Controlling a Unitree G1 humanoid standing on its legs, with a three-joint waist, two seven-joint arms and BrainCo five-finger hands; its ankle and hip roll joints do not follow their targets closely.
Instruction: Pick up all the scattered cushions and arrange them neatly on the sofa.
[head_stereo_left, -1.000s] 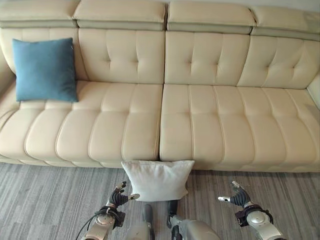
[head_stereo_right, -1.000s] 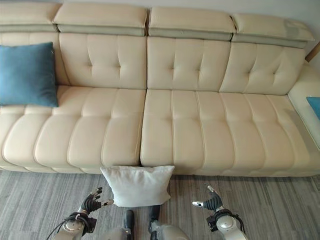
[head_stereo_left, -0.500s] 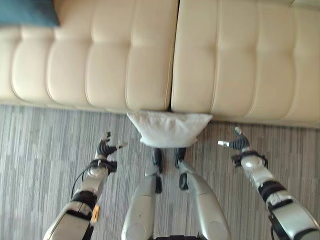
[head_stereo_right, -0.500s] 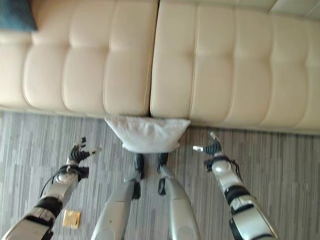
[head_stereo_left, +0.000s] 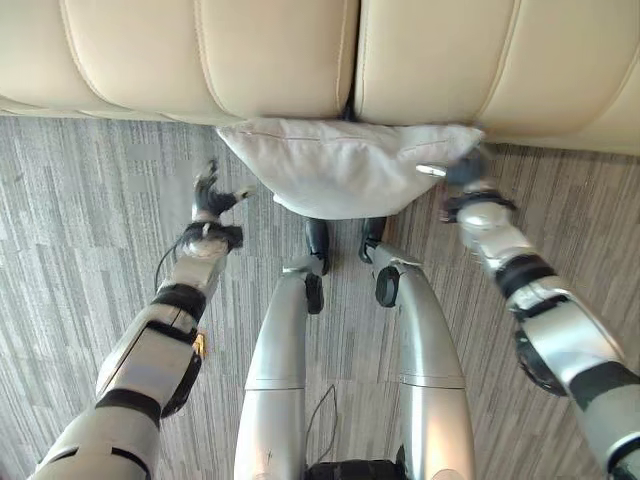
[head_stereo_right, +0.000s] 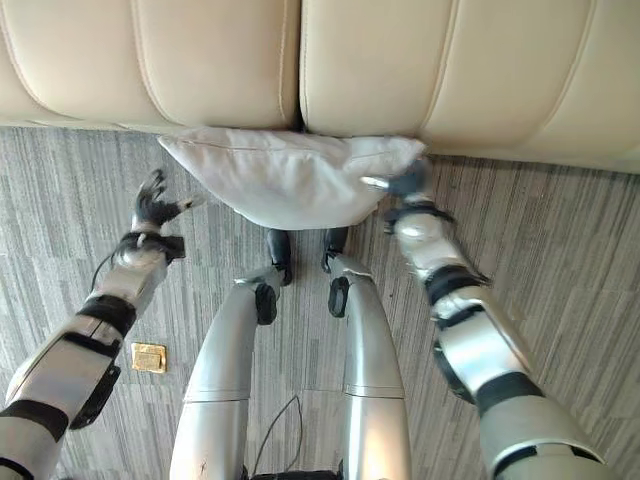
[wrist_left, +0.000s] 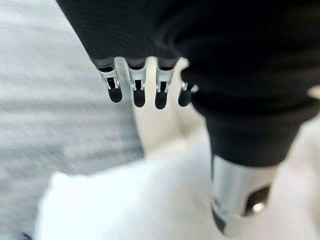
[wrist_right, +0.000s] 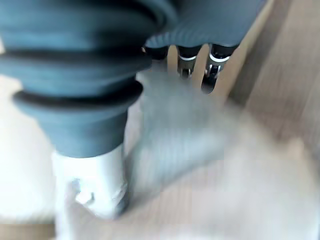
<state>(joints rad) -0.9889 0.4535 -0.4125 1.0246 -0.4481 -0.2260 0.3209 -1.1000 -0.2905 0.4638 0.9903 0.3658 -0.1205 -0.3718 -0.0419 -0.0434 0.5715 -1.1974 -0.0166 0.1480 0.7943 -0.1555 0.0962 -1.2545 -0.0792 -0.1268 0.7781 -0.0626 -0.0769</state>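
Observation:
A white cushion (head_stereo_left: 340, 165) lies on the floor, leaning against the front of the beige sofa (head_stereo_left: 200, 60). My left hand (head_stereo_left: 208, 205) is open with its fingers spread, a short way off the cushion's left corner. In the left wrist view its fingers (wrist_left: 135, 92) point past the cushion (wrist_left: 125, 205). My right hand (head_stereo_left: 465, 172) is open at the cushion's right corner and touches it. The right wrist view shows the cushion (wrist_right: 200, 130) lying between the straight fingers (wrist_right: 190, 62) and the thumb (wrist_right: 95, 185).
Grey striped carpet (head_stereo_left: 80, 250) covers the floor on both sides of the cushion. A small yellow square tag (head_stereo_right: 148, 356) lies on the carpet beside my left arm. The sofa's seat edge doesn't cover the cushion's top.
The camera has tipped further down, so the sofa's back has slid up out of view. Both hands have moved in toward the cushion, and the right one has reached its right corner.

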